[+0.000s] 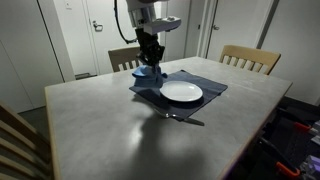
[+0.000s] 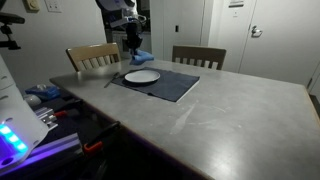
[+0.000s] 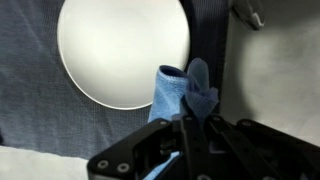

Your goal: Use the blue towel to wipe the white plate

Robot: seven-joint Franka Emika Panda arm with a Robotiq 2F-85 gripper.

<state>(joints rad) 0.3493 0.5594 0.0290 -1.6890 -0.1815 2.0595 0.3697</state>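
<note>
The round white ceramic plate (image 1: 182,92) lies on the dark blue cloth placemat (image 1: 213,80), which is spread on the far half of the grey rectangular table (image 1: 90,130) in an exterior view. The crumpled blue towel (image 1: 145,72) is at the plate's rim, over the mat, pinched between the fingers (image 3: 172,140) of the black Robotiq gripper (image 1: 150,63) above it. A slim metal utensil (image 1: 183,118) lies at the mat's near edge, and a light wooden chair (image 1: 126,57) stands behind the table beyond the towel.
</note>
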